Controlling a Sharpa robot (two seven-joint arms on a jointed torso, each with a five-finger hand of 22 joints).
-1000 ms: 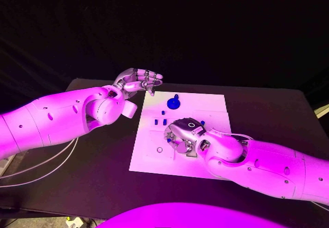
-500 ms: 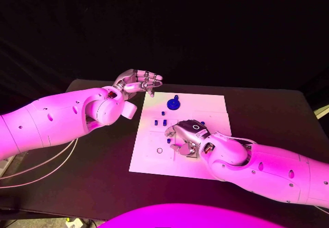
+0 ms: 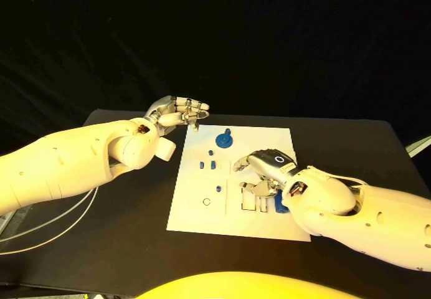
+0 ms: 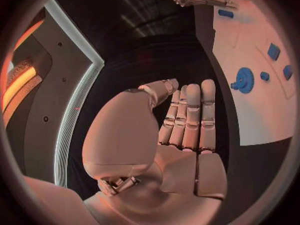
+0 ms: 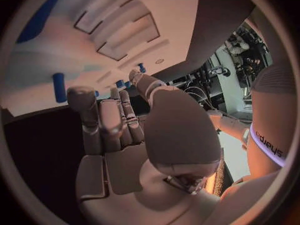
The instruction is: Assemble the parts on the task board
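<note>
On the task board [image 3: 269, 140], the right hand [image 3: 263, 169] hovers low over the rectangular slots [image 3: 255, 194] at the board's middle, palm down. Its fingers are curled inward and part open. In the right wrist view [image 5: 125, 130] I see nothing pinched between them, but the fingertips are partly hidden from the head view, so I read it as part open and holding nothing, with some doubt.

Parts: a blue gear [image 3: 225, 137] sits near the far edge of the board. Small blue pieces [image 3: 207, 165] stand left of the right hand, another small one [image 3: 218, 188] is nearer the slots, and a longer blue piece [image 3: 280, 201] lies just beside the right hand's wrist side, next to the slots. A small ring mark [image 3: 207, 202] sits on the near left of the board.

The left hand [image 3: 180, 112] is off the board, over the table's far left corner, fingers extended and open, empty; the left wrist view [image 4: 187, 125] confirms nothing is held.

Step in hand, as I judge it: the right hand is between placements, positioned over the slot area with no part yet picked. Most parts look loose, so it's early in the assembly.

Next move calls for: opening the fingers wider, settling on one piece (likely the small blue one under the right hand), pinching it cleanly without knocking its neighbours, then aligning it to a matching slot. The left hand can stay out of the way.
</note>
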